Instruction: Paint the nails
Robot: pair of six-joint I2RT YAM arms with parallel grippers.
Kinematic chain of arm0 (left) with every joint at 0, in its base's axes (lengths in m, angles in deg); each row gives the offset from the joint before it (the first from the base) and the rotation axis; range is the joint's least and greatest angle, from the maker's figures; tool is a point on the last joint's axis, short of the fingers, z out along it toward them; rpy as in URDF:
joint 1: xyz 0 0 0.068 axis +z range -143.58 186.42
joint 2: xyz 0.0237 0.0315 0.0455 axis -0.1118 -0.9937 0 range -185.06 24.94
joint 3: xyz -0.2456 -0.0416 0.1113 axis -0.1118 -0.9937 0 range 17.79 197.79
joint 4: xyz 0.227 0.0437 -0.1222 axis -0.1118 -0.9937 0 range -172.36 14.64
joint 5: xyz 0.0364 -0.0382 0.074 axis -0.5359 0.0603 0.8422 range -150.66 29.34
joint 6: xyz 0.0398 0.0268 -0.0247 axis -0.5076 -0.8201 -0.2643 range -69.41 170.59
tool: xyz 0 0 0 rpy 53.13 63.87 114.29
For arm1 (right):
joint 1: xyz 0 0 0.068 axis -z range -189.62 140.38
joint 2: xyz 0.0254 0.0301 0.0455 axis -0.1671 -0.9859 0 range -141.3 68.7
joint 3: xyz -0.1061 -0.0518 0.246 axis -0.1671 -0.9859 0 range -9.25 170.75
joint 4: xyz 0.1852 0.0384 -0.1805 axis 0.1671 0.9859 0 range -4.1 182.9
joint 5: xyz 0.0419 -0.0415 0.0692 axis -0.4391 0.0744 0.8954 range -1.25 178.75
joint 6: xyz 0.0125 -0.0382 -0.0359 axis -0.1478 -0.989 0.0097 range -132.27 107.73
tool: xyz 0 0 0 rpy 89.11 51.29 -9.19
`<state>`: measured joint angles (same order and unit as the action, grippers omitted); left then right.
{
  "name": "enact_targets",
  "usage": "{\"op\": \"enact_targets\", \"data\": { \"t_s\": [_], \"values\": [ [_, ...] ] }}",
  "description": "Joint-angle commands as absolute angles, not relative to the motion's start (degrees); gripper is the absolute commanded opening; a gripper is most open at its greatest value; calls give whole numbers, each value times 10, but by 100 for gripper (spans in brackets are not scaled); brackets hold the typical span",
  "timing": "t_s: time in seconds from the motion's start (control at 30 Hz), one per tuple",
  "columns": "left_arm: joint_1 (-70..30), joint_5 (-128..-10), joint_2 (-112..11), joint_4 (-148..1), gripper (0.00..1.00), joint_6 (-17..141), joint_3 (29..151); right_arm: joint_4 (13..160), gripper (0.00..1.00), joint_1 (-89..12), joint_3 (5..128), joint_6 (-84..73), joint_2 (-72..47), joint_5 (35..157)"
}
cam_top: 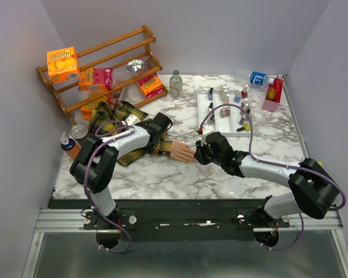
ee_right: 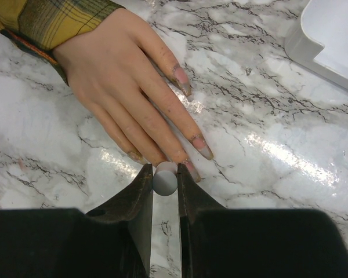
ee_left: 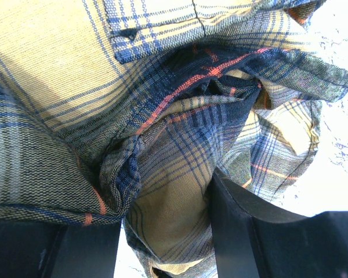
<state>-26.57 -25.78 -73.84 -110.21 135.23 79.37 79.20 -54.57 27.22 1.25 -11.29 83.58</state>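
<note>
A peach mannequin hand (cam_top: 181, 152) (ee_right: 119, 72) lies flat on the marble, sticking out of a yellow-and-black plaid sleeve (cam_top: 113, 116) (ee_left: 162, 110). Its nails (ee_right: 204, 149) are smudged with dull polish. My right gripper (cam_top: 200, 154) (ee_right: 165, 174) is shut on a small round grey brush cap (ee_right: 165, 182), held right at the tips of the middle fingers. The brush itself is hidden under the cap. My left gripper (cam_top: 158, 128) (ee_left: 162, 231) is shut on a fold of the sleeve, pinning the arm to the table.
A white tray (cam_top: 204, 119) (ee_right: 330, 40) with several polish bottles stands behind the right arm. At the back left is a wooden rack (cam_top: 104, 63) with orange boxes. A glass bottle (cam_top: 175, 83), a water bottle (cam_top: 256, 77) and a pink box (cam_top: 272, 95) line the back.
</note>
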Motion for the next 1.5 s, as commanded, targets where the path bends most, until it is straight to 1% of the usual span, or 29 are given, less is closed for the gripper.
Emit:
{"op": "enact_targets", "data": {
  "t_s": [0.0,0.5,1.1,1.37,1.47],
  "values": [
    [-262,-284,-748,-1089,52,1337,777,803,1,-549,264,22,-112,819],
    [-262,-284,-747,-1090,52,1337,777,812,1,-550,258,32,-109,820],
    [-262,-282,-745,-1090,52,1338,776,827,1,-550,254,43,-98,793],
    [-262,-285,-742,-1089,52,1338,776,802,1,-549,237,23,-30,789],
    [-262,-285,-742,-1088,52,1338,775,798,1,-549,238,21,-22,796]
  ]
}}
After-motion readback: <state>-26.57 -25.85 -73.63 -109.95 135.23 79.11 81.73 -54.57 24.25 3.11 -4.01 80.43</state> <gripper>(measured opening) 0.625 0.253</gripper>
